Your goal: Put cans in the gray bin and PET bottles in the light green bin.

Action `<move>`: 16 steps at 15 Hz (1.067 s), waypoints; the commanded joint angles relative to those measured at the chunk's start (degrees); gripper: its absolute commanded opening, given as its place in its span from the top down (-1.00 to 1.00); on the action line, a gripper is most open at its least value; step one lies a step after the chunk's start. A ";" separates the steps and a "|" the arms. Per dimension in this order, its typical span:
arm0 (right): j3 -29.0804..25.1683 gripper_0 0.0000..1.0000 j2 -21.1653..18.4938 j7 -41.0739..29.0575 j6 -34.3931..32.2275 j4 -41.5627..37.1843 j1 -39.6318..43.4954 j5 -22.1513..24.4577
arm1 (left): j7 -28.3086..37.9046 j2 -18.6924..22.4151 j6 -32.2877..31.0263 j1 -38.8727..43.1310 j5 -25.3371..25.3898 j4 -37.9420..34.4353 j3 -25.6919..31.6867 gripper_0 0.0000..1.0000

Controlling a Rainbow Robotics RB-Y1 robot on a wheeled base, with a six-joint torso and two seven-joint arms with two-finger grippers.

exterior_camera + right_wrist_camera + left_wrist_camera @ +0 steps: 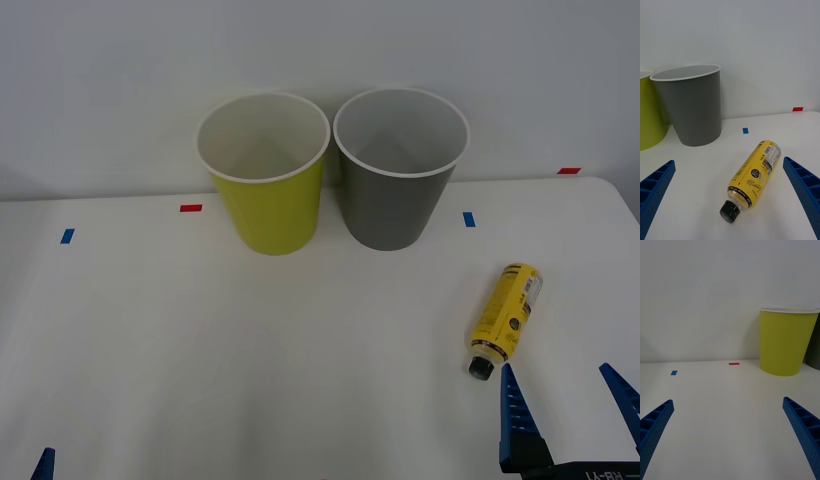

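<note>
Count on table (300,350), one surface:
- bins: 2, namely 1 light green bin (268,200) and 1 gray bin (392,195)
- PET bottles: 1 PET bottle (507,309), yellow label, black cap
- tape marks: 4 in front view, namely 2 red (red mark (190,208), red mark (568,171)) and 2 blue (blue mark (67,236), blue mark (469,219))
- grippers: 2, right gripper (570,415) and left gripper (730,442), 2 blue fingers each
</note>
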 commanded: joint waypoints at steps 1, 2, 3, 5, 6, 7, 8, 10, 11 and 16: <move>0.00 -1.00 0.00 0.00 0.00 0.00 0.00 0.00 | 0.00 0.00 0.00 0.00 0.00 0.00 0.00 -1.00; 0.00 -1.00 0.00 0.00 0.00 0.00 0.00 0.00 | 0.00 0.00 0.00 0.00 0.00 0.00 0.00 -1.00; 0.00 -1.00 0.00 0.00 0.00 0.00 0.00 0.00 | 0.00 0.00 0.00 0.00 0.00 0.00 0.00 -1.00; 0.00 -1.00 0.00 0.00 0.00 0.00 0.00 0.00 | 0.00 0.00 0.00 0.00 0.00 0.00 0.00 -1.00; 0.00 -1.00 0.00 0.00 0.00 0.00 0.00 0.00 | 0.00 0.00 0.00 0.00 0.00 0.00 0.00 -1.00; 0.00 -1.00 0.00 0.00 0.00 0.00 0.00 0.00 | 0.00 0.00 0.00 0.00 0.00 0.00 0.00 -1.00; 0.00 -1.00 0.00 0.00 0.00 0.00 0.00 0.00 | 0.00 0.00 0.00 0.00 0.00 0.00 0.00 -1.00; 0.00 -1.00 0.00 0.00 0.00 0.00 0.00 0.00 | 0.00 0.00 0.00 0.00 0.00 0.00 0.00 -1.00; 0.00 -1.00 0.00 0.00 0.00 0.00 0.00 0.00 | 0.00 0.00 0.00 0.00 0.00 0.00 0.00 -1.00; 0.00 -1.00 0.00 0.00 0.00 0.00 0.00 0.00 | 0.00 0.00 0.00 0.00 0.00 0.00 0.00 -1.00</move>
